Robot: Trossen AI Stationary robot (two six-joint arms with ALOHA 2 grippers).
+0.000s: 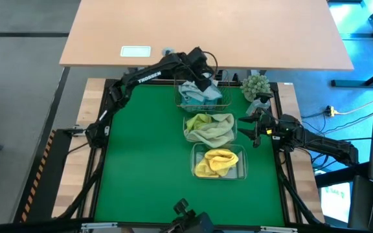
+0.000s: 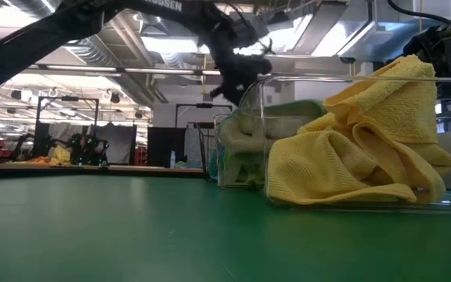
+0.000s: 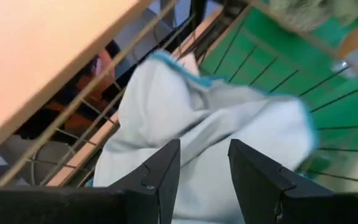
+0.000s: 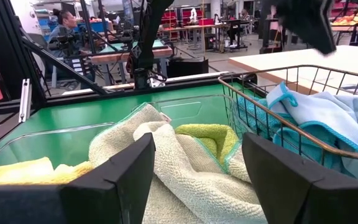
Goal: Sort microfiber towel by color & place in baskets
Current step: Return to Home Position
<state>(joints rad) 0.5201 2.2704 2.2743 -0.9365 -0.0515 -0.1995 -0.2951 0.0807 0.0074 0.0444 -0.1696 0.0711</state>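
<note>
A copper wire basket at the far end of the row holds light blue and teal towels. My left gripper hangs open above them, clear of the basket rim, and also shows dark in the right wrist view. A clear tub in the middle holds pale green towels. The near tub holds yellow towels. My right gripper waits open, level, at the right side of the middle tub, pointing toward it.
A small potted plant stands to the right of the wire basket, close to my right arm. A tan table with a white card lies beyond the far edge. The green mat left of the row is free room.
</note>
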